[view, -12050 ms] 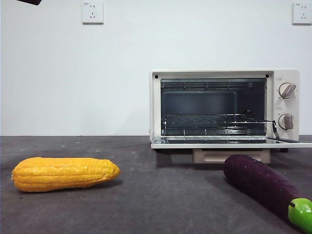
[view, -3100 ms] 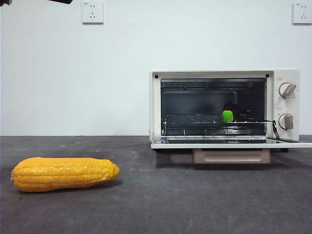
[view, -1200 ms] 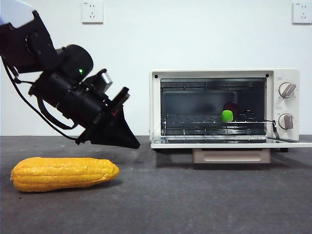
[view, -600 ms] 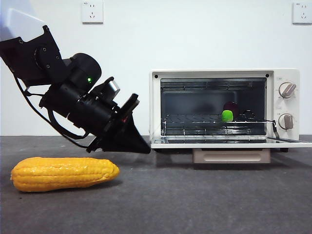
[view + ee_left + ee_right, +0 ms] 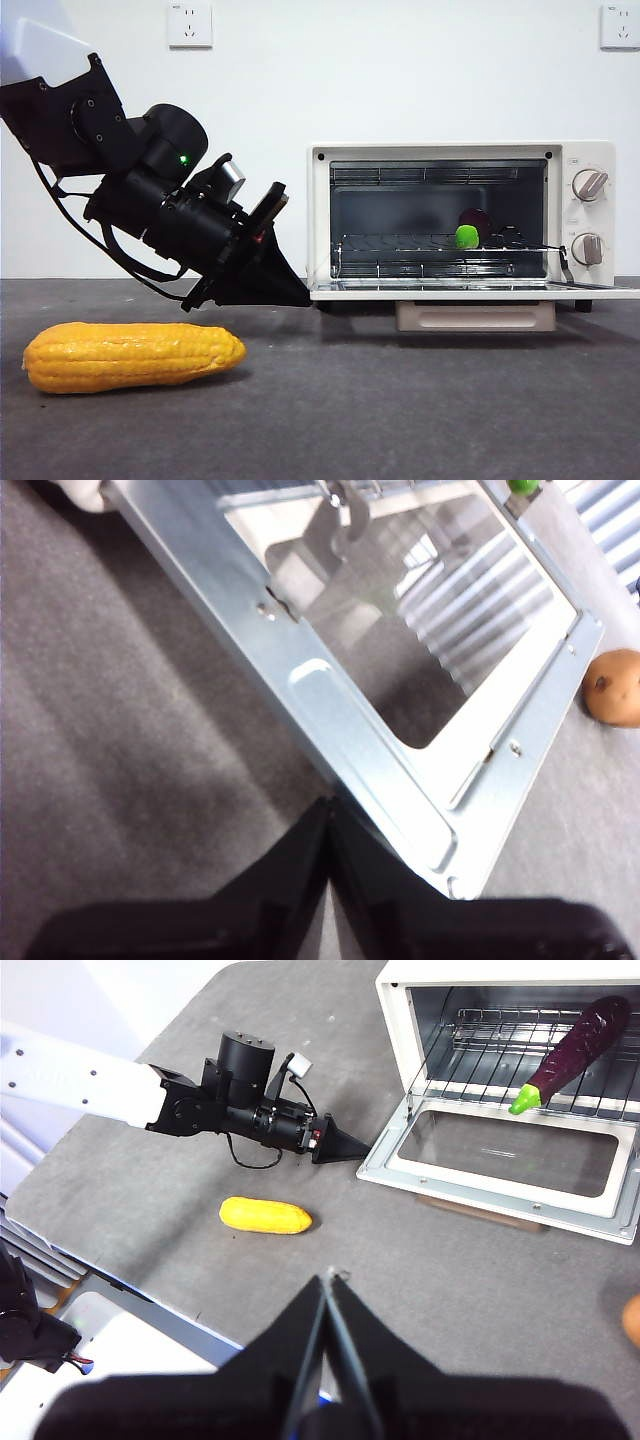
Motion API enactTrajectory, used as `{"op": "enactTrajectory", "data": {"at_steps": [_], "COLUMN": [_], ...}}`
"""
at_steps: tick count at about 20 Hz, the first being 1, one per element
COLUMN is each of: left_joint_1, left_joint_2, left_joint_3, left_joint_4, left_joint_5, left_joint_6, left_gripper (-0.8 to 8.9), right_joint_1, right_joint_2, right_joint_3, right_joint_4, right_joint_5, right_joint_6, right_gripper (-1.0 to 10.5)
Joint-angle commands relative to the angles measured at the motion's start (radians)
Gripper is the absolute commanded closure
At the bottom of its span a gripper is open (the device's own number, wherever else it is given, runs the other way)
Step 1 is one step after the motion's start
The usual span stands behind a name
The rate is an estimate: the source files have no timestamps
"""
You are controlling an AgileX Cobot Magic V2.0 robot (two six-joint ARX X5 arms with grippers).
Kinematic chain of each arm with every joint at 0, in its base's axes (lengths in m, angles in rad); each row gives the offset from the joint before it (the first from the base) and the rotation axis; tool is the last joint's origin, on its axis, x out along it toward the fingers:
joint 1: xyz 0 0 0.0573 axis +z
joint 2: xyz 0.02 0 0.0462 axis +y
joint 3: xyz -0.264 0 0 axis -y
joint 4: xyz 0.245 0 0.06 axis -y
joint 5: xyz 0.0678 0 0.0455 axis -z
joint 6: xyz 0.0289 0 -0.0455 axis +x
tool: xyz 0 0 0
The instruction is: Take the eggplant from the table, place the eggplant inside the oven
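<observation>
Eggplant (image 5: 585, 1043) is already lying on the oven (image 5: 461, 222) rack, so the left gripper (image 5: 296, 296), jaws pinched together at the door's (image 5: 395, 755) corner, probably just needs to lift it closed.

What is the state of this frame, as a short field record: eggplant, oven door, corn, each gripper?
eggplant: lying on the oven's wire rack, green cap toward the opening
oven: door folded down flat, open
corn: on the table, apart from the oven
left gripper: jaws shut, tip at the door's near corner
right gripper: jaws shut, raised above the table, holding nothing
</observation>
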Motion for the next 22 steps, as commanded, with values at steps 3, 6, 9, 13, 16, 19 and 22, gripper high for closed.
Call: {"op": "enactTrajectory", "data": {"at_steps": [3, 6, 9, 13, 16, 19, 22], "left_joint_1": [0.000, 0.008, 0.019, 0.041, 0.053, 0.053, 0.053], "left_joint_2": [0.014, 0.014, 0.014, 0.014, 0.014, 0.014, 0.014], "left_joint_3": [-0.003, -0.003, -0.003, -0.002, 0.018, 0.042, 0.042], "left_joint_4": [0.096, 0.126, 0.139, 0.211, 0.240, 0.200, 0.069], "left_joint_5": [0.024, 0.024, 0.024, 0.024, 0.024, 0.039, -0.069], "left_joint_6": [-0.071, -0.095, -0.105, -0.160, -0.189, -0.161, -0.071], "left_gripper": [8.21, 8.21, 8.21, 8.21, 8.21, 8.21, 8.21], "right_joint_1": [0.001, 0.001, 0.001, 0.001, 0.001, 0.001, 0.001], "right_joint_2": [-0.003, -0.003, -0.003, -0.003, -0.003, -0.003, -0.003], "right_joint_3": [0.001, 0.001, 0.001, 0.001, 0.001, 0.001, 0.001], "right_joint_4": [-0.023, -0.023, -0.022, -0.023, -0.022, -0.023, -0.023], "right_joint_5": [-0.003, -0.003, -0.003, 0.000, 0.000, 0.000, 0.000], "right_joint_6": [-0.011, -0.011, -0.011, -0.011, -0.011, -0.011, -0.011], "right_gripper": [9.6, 9.6, 9.6, 9.6, 9.6, 9.6, 9.6]}}
